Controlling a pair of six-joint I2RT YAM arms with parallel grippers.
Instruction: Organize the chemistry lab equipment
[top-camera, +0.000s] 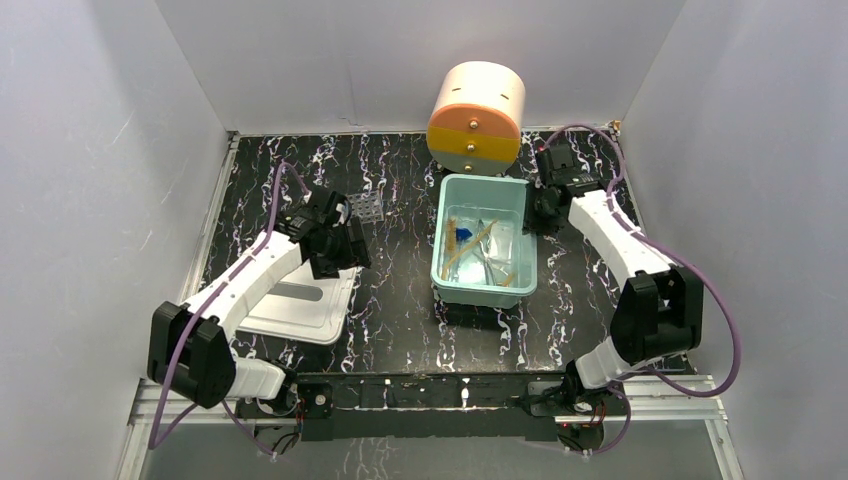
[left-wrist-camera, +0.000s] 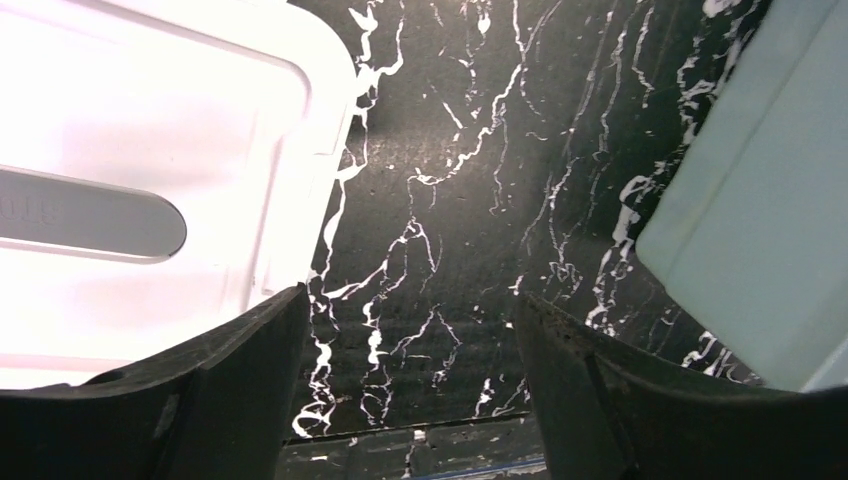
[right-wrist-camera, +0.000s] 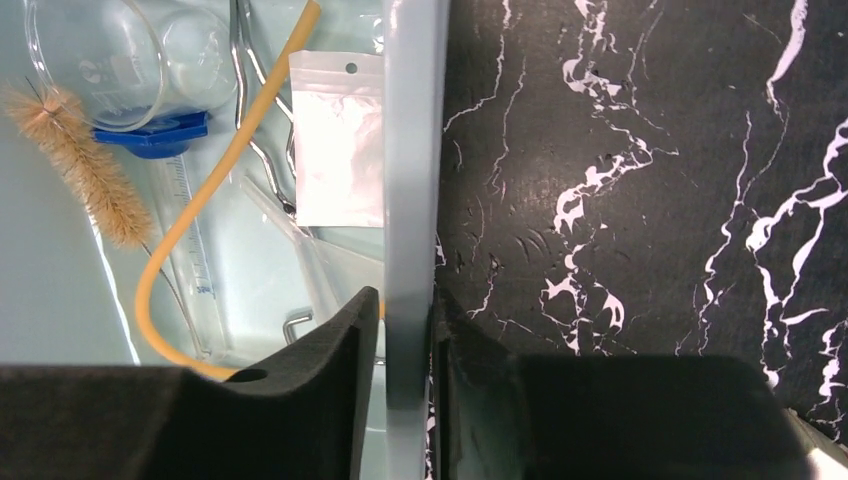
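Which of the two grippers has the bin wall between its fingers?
The right gripper: its fingers straddle the wall of the teal bin. The left gripper is open over the tabletop.

The black white-veined desk (left-wrist-camera: 450, 250) looks matt and faintly pitted, while the pale teal rectangular plastic bin (right-wrist-camera: 410, 200) has smooth, slightly translucent walls. Inside lie shiny metal tongs (right-wrist-camera: 255, 120), dull tan rubber tubing (right-wrist-camera: 200, 200), a coarse tan-bristled brush (right-wrist-camera: 90, 165) and a glossy small clear plastic bag (right-wrist-camera: 340, 140).
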